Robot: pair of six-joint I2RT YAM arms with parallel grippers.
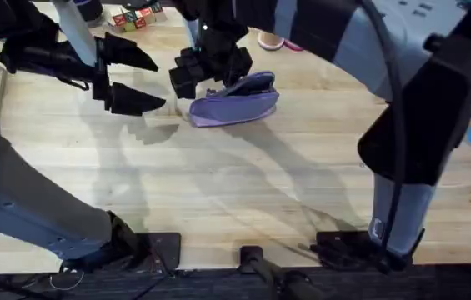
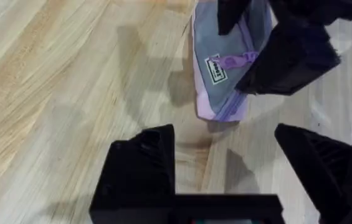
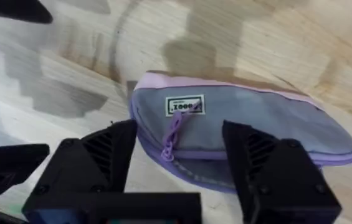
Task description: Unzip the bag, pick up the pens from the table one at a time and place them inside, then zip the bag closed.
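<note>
Right tool point(image 1: 204, 77) hangs spread over the bag's point(image 1: 237, 102) zipper pull point(image 3: 173, 134) at upper centre of the table point(image 1: 243, 183), apparently lining up to grab; left tool point(image 1: 139, 79) released, waiting nearby.

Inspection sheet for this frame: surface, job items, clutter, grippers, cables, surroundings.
Surface: table, pale wooden planks, bare in the middle.
Job's things: bag, lavender, lying flat, zipper pull at one end; pens: nothing seen.
Clutter: coloured blocks at the far edge; a pink item behind the bag.
Grippers: left gripper open, above the table beside the bag; right gripper open, over the bag's zipper-pull end.
Cables: dark cable along the right arm.
Surroundings: a blue item and a teal object at the right edge.
</note>
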